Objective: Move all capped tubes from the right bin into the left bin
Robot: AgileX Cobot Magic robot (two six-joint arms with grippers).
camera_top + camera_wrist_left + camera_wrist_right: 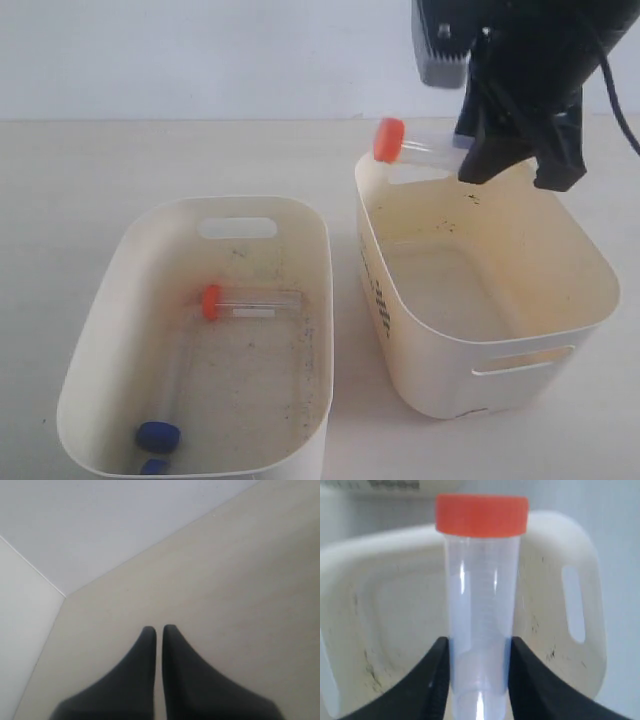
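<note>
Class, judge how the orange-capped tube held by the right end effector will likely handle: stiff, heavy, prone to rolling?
Probably stiff: the tube shows no denting where the right end effector grips it. Likely light, since it looks clear and empty. Its smooth round body may slip, and would probably roll once released.
</note>
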